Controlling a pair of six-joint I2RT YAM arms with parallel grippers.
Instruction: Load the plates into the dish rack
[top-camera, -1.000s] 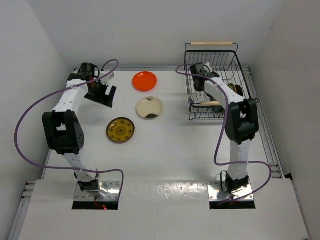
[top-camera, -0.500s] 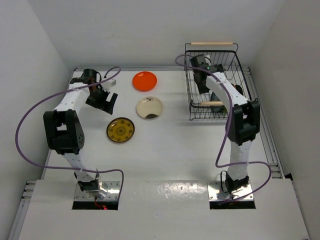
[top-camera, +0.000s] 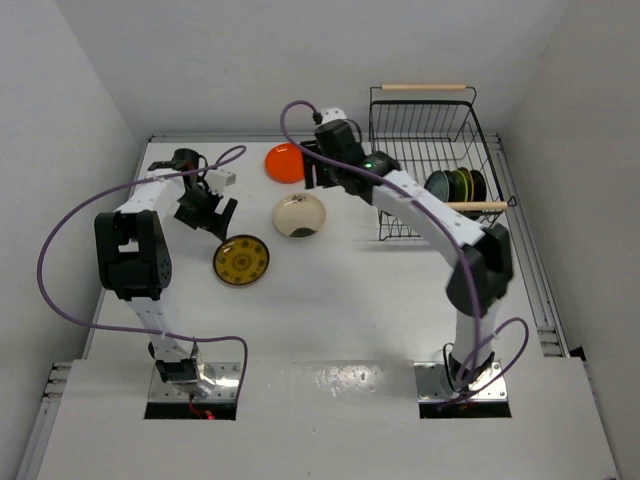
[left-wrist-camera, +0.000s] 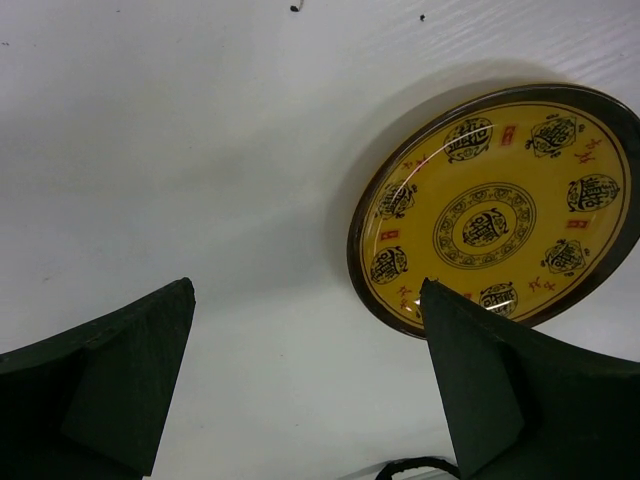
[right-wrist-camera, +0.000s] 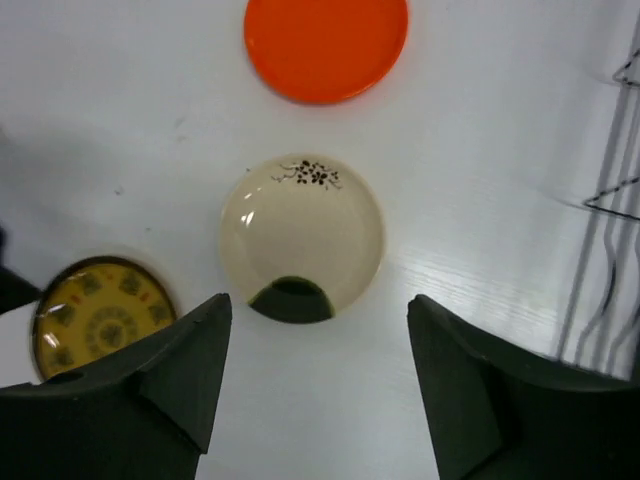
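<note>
Nothing legible anywhere. Only stylised seal-like medallions and tiny red marks on the yellow-brown patterned plate (left-wrist-camera: 495, 222), right of frame, unreadable.

Overhead view: bright, even, diffuse light from above; white surface (top-camera: 330, 300) close to washed out, shadows faint and soft-edged.

Left wrist view: focus crisp on yellow patterned plate (left-wrist-camera: 495, 220) ahead-right of left pincer (left-wrist-camera: 305, 300); small white glints on its glaze, soft grey shadow along plate's left side; fingers (left-wrist-camera: 110, 380) near-black, little detail.

Right wrist view: slightly soft overall. Cream plate (right-wrist-camera: 300, 235) just ahead of right pincer (right-wrist-camera: 320, 305) carries dark patch at near rim. Orange plate (right-wrist-camera: 325, 45) farther ahead flat, saturated. Dish rack (right-wrist-camera: 600, 200) wires far right blurred.
</note>
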